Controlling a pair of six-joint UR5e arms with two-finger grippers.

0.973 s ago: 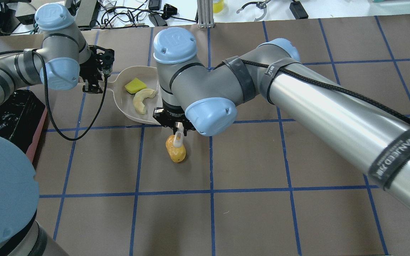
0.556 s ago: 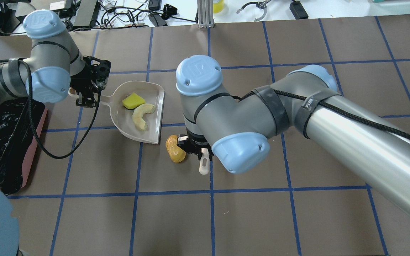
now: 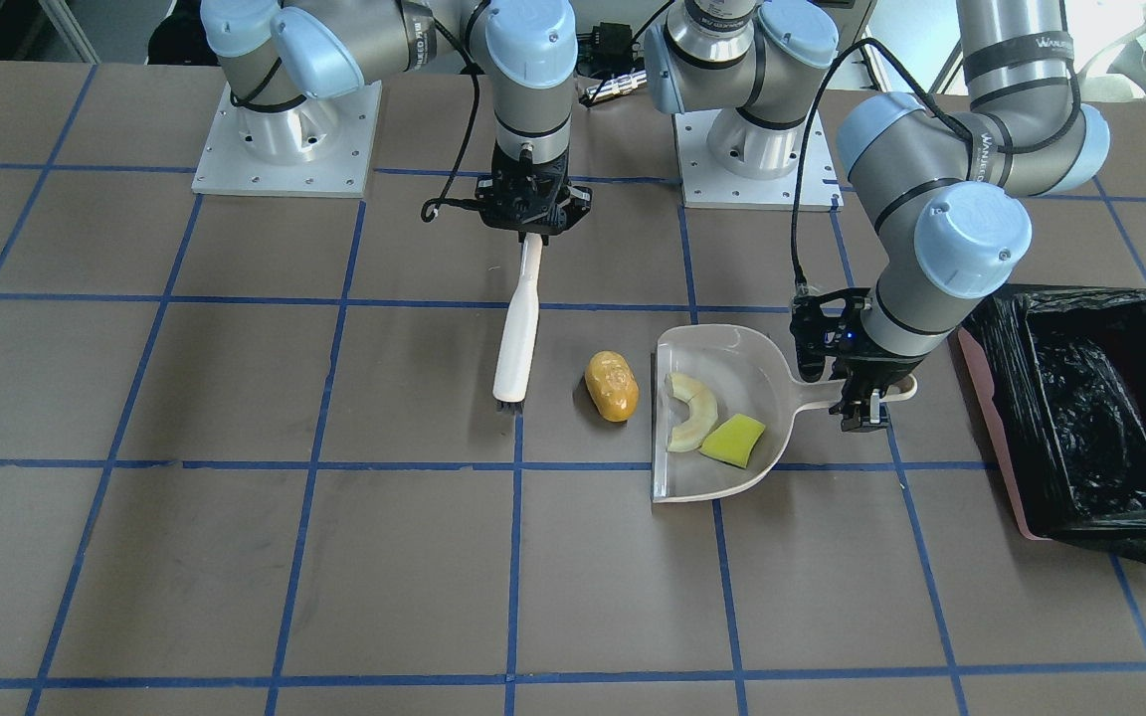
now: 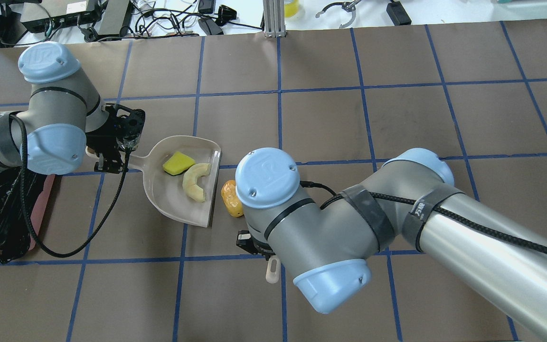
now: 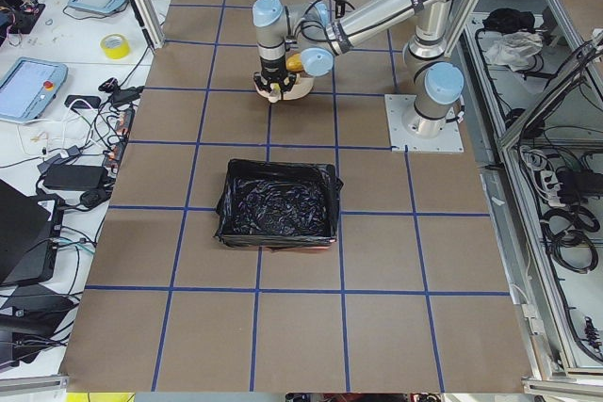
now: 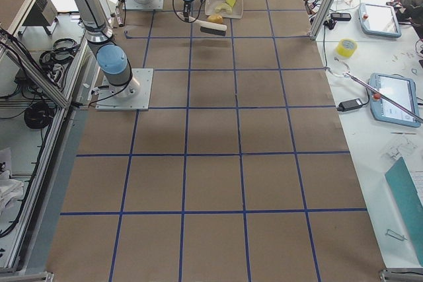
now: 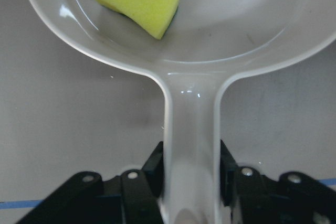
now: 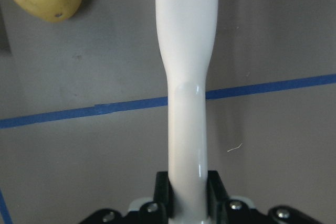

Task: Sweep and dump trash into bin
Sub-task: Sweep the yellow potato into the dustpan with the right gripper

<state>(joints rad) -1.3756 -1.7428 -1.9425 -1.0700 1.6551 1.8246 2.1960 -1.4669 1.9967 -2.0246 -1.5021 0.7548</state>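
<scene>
Since the earlier overhead pictures the right arm has drawn back toward the robot's base, taking the brush (image 3: 518, 328) off the orange-brown lump (image 3: 612, 386). The dustpan (image 3: 732, 368) has slid nearer the robot, so its straight lip now lies just beside the lump with a thin gap between them. The lump itself lies about where it did, on the table (image 3: 334, 557). Its long axis runs toward and away from the robot, roughly parallel to the lip.

The right gripper (image 3: 530, 224) is clamped on the white brush handle. The brush points away from the robot, and its bristles are on the lump's far side from the pan. The left gripper (image 3: 861, 403) pinches the dustpan's handle, which points toward the bin (image 3: 996, 358) on the robot's left. The cream peel piece (image 3: 692, 413) and yellow wedge (image 3: 733, 440) lie inside the pan, touching.
</scene>
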